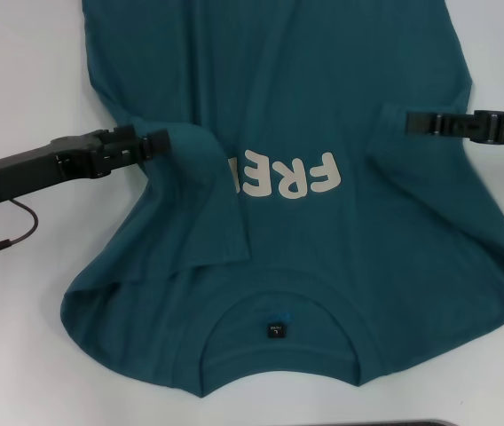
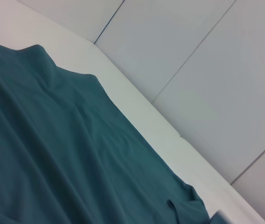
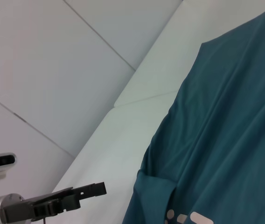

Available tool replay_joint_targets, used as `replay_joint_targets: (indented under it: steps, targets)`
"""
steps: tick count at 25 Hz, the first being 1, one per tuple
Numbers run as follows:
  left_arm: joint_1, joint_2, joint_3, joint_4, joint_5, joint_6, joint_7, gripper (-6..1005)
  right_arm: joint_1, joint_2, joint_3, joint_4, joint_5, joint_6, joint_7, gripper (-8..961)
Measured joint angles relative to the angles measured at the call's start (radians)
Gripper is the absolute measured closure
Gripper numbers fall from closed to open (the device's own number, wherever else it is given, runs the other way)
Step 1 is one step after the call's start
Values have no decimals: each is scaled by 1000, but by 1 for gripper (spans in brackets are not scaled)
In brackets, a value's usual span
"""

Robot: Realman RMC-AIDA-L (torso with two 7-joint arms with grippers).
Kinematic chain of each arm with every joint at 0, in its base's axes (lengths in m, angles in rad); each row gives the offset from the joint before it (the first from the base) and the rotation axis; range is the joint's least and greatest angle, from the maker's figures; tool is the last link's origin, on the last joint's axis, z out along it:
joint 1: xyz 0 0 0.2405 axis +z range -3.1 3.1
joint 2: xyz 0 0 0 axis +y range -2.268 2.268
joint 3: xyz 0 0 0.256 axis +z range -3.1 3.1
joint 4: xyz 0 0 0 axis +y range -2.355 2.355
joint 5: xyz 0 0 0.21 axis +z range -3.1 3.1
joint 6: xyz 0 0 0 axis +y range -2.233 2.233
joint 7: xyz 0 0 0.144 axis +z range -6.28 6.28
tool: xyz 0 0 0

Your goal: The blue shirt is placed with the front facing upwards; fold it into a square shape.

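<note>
The first side fold looks to be in hand: the large dark teal-blue cotton T-shirt lies spread face-up on the white table, its sleeve on the robot's left already turned in over the chest, and the left gripper sits at that folded sleeve's edge, its fingers apparently closed, though whether they pinch cloth I cannot tell. The right gripper hovers over the opposite flank, jaw state unclear. Next, I judge, the right gripper needs to draw away from the right sleeve, already folded inward; the soft, limp knit wrinkles beside the white block letters.
</note>
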Motion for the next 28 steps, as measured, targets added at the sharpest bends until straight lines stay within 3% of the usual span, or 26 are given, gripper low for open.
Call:
replay_joint_targets:
  steps: [4,15,21,28]
  targets:
    - [0,1,-1,0,-1,0,0,113,-2,-6,2,2,1,-1,5,585]
    - [-5,1,-2,0,0,-3,5,114,-103,-70,61,3,-6,-8,42,339]
    - [-4,-3,3,1,0,-11,9,113,-135,-80,64,3,-89,-24,109,317]
    - [-4,-4,6,2,0,-13,9,114,-142,-78,67,-2,-154,-27,136,326]
